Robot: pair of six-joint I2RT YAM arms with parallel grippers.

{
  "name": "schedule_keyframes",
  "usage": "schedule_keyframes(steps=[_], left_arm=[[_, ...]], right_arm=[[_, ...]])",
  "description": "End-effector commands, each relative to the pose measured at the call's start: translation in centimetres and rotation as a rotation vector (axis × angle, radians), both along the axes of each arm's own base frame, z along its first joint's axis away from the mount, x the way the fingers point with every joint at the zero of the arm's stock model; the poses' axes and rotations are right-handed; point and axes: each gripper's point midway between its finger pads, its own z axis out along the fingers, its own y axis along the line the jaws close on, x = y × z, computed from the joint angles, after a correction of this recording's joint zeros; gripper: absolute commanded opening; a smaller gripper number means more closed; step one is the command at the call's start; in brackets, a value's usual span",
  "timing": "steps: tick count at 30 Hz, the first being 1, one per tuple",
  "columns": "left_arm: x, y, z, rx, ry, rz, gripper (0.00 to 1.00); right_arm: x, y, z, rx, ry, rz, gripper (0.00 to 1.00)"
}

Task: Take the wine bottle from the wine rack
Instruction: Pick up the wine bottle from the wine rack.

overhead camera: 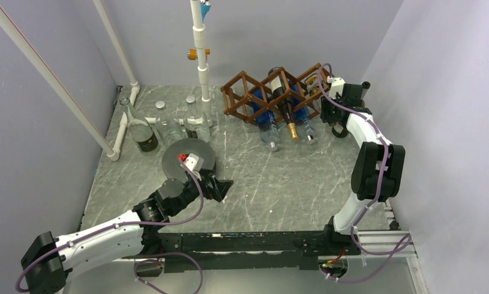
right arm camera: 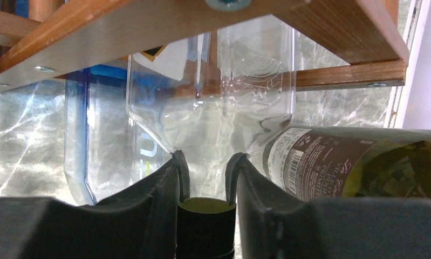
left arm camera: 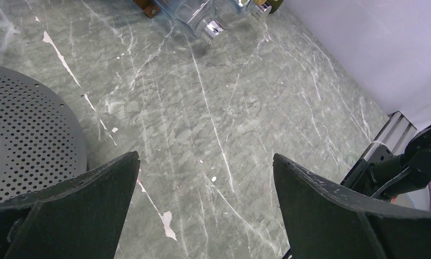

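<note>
The brown wooden wine rack (overhead camera: pixel 254 92) stands at the back right of the table, with several bottles lying in its cells, necks toward the front. In the right wrist view my right gripper (right arm camera: pixel 207 162) is shut on a wine bottle's neck (right arm camera: pixel 207 226), which has a black capsule and a yellowish top; a finger presses each side. A dark labelled wine bottle (right arm camera: pixel 353 167) stands just right of the fingers, beside the rack. From above, the right gripper (overhead camera: pixel 330 116) sits at the rack's right end. My left gripper (overhead camera: pixel 220 187) (left arm camera: pixel 206 157) hangs open over bare marble.
A grey perforated disc (overhead camera: pixel 188 159) (left arm camera: pixel 24 124) lies beside the left gripper. Glass jars and bottles (overhead camera: pixel 145 135) stand at the back left by a white pipe post (overhead camera: pixel 202 61). Clear and blue bottles (overhead camera: pixel 269 125) poke out of the rack. The right wall is close to the right arm.
</note>
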Motion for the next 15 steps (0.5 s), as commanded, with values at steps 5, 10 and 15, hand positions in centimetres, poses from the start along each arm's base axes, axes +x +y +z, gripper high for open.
schedule_keyframes(steps=[5, 10, 15], left_arm=[[0.1, 0.2, 1.2, -0.043, -0.015, 0.008, 0.99], [0.0, 0.3, 1.1, -0.047, -0.016, 0.011, 1.00], [0.0, 0.3, 1.1, -0.048, -0.015, 0.011, 0.99]], right_arm=[[0.2, 0.0, 1.9, 0.017, -0.032, -0.007, 0.14], [-0.6, 0.1, 2.5, 0.023, -0.040, -0.004, 0.02], [-1.6, 0.5, 3.8, 0.036, -0.063, 0.008, 0.00]])
